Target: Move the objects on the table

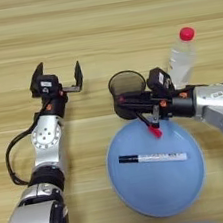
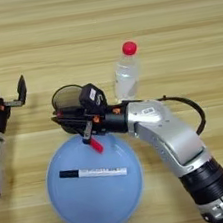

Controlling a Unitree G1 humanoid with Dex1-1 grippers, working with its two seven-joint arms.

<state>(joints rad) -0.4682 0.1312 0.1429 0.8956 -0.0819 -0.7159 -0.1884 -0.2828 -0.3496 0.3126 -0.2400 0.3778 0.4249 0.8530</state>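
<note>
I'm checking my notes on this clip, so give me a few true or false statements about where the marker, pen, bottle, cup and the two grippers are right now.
1. The marker lies on the blue plate. True.
2. The bottle lies on its side. False: it stands upright, red cap on top.
3. The right gripper holds the pen over the plate's far edge. True.
4. The left gripper grips the cup. False: it is open and empty, off to the cup's left.
5. The cup stands on the plate. False: it stands on the table, just beyond the plate.
</note>
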